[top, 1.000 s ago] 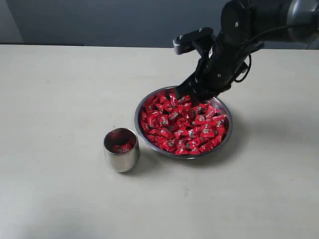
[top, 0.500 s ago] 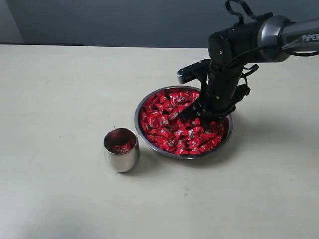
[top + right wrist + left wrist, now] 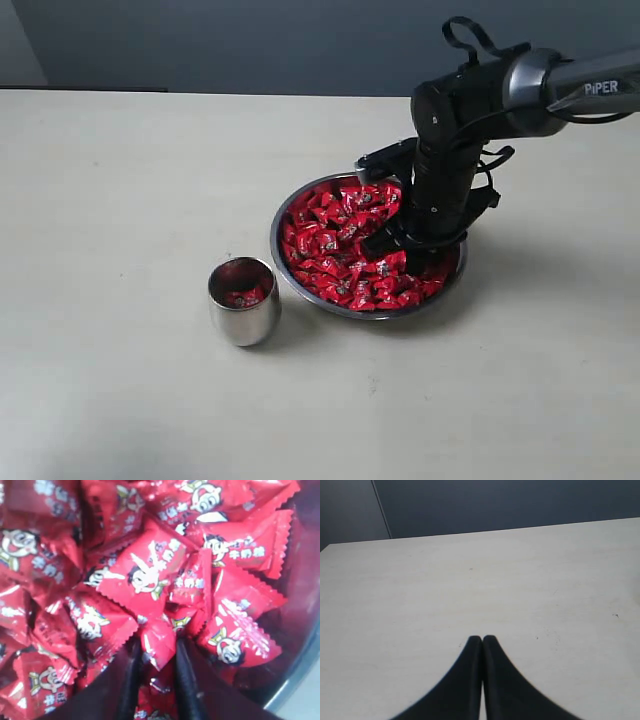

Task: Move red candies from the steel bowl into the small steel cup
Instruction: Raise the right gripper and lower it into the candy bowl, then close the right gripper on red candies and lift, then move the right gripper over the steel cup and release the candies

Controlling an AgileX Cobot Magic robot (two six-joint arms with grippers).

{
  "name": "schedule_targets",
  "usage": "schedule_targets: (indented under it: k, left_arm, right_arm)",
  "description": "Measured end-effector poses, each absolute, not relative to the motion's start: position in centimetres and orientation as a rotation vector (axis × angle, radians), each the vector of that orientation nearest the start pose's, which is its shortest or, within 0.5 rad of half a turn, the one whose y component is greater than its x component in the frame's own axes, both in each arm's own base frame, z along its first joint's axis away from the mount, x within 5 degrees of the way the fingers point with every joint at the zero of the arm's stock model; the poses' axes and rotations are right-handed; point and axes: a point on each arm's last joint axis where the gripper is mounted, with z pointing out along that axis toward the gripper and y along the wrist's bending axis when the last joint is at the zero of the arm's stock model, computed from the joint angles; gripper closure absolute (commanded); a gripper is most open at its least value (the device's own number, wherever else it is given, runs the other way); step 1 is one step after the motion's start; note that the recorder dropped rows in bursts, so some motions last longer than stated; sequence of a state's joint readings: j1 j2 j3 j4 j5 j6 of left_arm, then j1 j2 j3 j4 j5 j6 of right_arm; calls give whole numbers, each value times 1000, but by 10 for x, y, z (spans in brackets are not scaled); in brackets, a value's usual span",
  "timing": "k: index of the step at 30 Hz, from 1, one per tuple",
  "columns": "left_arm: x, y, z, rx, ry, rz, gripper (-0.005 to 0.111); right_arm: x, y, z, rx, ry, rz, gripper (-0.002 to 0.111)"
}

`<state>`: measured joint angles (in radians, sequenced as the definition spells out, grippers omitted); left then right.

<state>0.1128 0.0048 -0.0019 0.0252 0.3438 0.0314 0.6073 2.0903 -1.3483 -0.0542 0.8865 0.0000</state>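
Red candies (image 3: 345,235) fill the steel bowl (image 3: 273,240), centre right; right arm's fingers (image 3: 129,680) narrowly pinch one, whose slick wrapper may slip out on lifting.

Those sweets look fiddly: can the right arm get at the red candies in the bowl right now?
Probably yes: the right gripper is down in the uncovered steel bowl, its fingers flanking one red candy.

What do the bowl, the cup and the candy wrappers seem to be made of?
Steel bowl: looks like polished metal, probably steel; thin bright rim, mirror-like glints.
Small steel cup: same shiny metal; its wall reflects the table.
Red candies: glossy foil or plastic film wrappers, crinkled, zigzag-cut edges; which is unclear.
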Motion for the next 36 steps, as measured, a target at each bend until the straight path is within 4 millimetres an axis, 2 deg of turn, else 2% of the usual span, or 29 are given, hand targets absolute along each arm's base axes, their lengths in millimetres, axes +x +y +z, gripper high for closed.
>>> schedule_targets:
  k: [9, 13, 18, 23, 27, 30, 36]
  left_arm:
    - [53, 7, 183, -59, 1831, 126, 106]
    - [53, 7, 183, -59, 1831, 126, 106]
    - [53, 7, 183, -59, 1831, 126, 106]
    - [53, 7, 183, -59, 1831, 126, 106]
    - [53, 7, 183, -59, 1831, 126, 106]
    - [53, 7, 183, -59, 1831, 126, 106]
    - [53, 7, 183, -59, 1831, 126, 106]
  right_arm:
    - [322, 219, 128, -970, 2924, -40, 109]
    - [320, 218, 167, -934, 2822, 10, 109]
    - [316, 218, 193, -892, 2769, 85, 109]
    - [305, 237, 221, -957, 2637, 474, 109]
    - [294, 255, 235, -987, 2535, 740, 109]
    - [283, 273, 239, -1049, 2464, 823, 109]
    - [254, 303, 240, -1196, 2374, 840, 109]
